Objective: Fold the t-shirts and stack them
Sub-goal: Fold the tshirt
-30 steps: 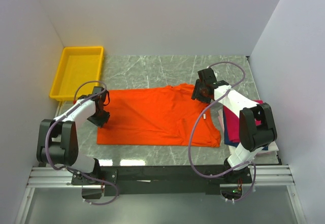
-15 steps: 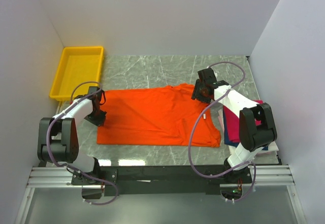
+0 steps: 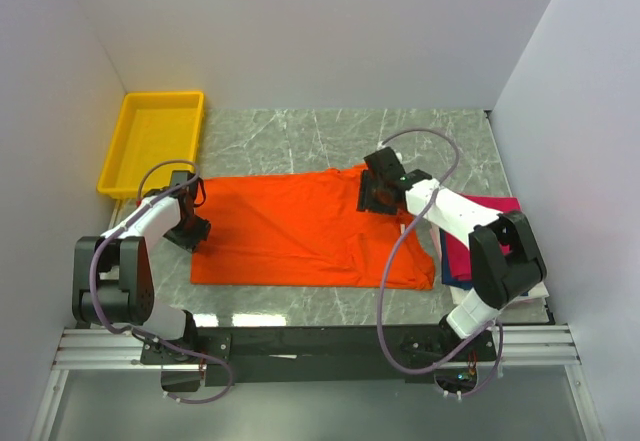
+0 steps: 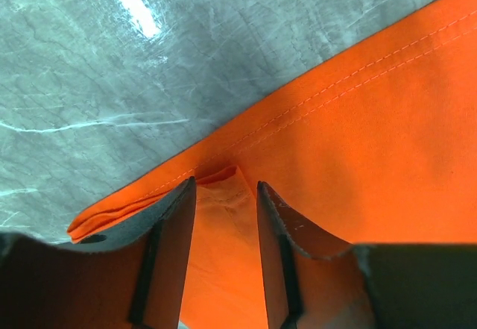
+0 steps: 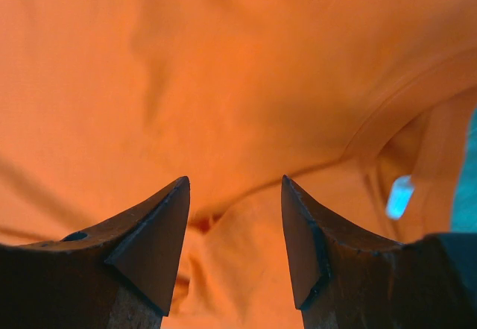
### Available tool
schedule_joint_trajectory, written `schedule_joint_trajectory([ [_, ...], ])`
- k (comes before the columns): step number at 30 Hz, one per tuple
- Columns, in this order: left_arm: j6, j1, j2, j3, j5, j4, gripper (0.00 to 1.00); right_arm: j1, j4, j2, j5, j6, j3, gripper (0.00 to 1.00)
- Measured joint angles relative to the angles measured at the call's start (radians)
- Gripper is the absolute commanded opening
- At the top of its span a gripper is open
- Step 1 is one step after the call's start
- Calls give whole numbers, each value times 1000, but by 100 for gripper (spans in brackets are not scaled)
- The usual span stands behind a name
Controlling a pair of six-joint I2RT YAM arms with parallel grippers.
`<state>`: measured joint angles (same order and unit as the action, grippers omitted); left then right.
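Right fingers [image 5: 153, 239] have swung left and now hover parted and empty over the collar of the orange t-shirt [image 3: 300, 231], which lies flat on the worktop [image 3: 300, 136], long axis left to right. Left fingers [image 4: 168, 254], also parted, straddle its left hem corner, gripping nothing.

Marble table [image 3: 300, 136]: orange t-shirt [image 3: 290, 231], yellow tray [image 3: 152, 146]

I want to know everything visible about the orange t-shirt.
The orange t-shirt is plain, soft cloth with stitched hems, spread nearly flat on the grey marble table, lightly wrinkled, its collar toward the right. The left tool is open over its folded left corner; the right tool is open above its collar side.
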<state>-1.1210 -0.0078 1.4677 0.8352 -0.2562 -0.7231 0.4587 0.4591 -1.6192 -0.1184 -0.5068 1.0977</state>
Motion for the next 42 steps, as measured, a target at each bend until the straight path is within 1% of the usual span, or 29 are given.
schedule_joint_trajectory([
  [2,0,0,0,-1,0,1,41,36,7,18,-5,-3,-21,59],
  [4,-1,0,0,-3,1,3,36,56,17,26,-14,-9,-26,59],
  [7,-3,0,1,-7,4,7,25,78,21,30,-29,-18,-26,59],
  [8,-2,0,3,-8,6,8,20,84,23,33,-32,-21,-27,59],
  [10,-1,0,5,-8,11,9,13,95,27,38,-40,-23,-27,59],
  [11,0,0,7,-8,15,10,6,101,27,43,-45,-24,-31,59],
  [13,0,0,12,-8,21,13,1,114,29,55,-53,-24,-45,60],
  [22,2,0,9,-9,23,6,1,164,45,72,-64,-11,-92,65],
  [26,2,0,-10,-9,23,-1,1,194,43,69,-73,-1,-92,65],
  [29,2,0,-17,-9,23,-1,1,212,42,47,-77,0,-88,63],
  [32,3,0,-18,-9,23,-1,1,225,41,1,-84,0,-83,59],
  [35,3,0,-18,-9,23,-1,1,232,40,-48,-86,-1,-83,46],
  [36,5,0,-18,-9,23,-1,1,233,40,-59,-88,-3,-83,37],
  [38,6,0,-19,-9,23,-2,1,235,42,-72,-98,-9,-83,28],
  [39,7,0,-20,-9,23,-3,1,235,42,-72,-103,-15,-83,19],
  [41,10,0,-26,-9,23,-6,1,236,42,-67,-123,-26,-83,13],
  [42,10,0,-32,-9,23,-8,1,236,43,-62,-135,-32,-83,7],
])
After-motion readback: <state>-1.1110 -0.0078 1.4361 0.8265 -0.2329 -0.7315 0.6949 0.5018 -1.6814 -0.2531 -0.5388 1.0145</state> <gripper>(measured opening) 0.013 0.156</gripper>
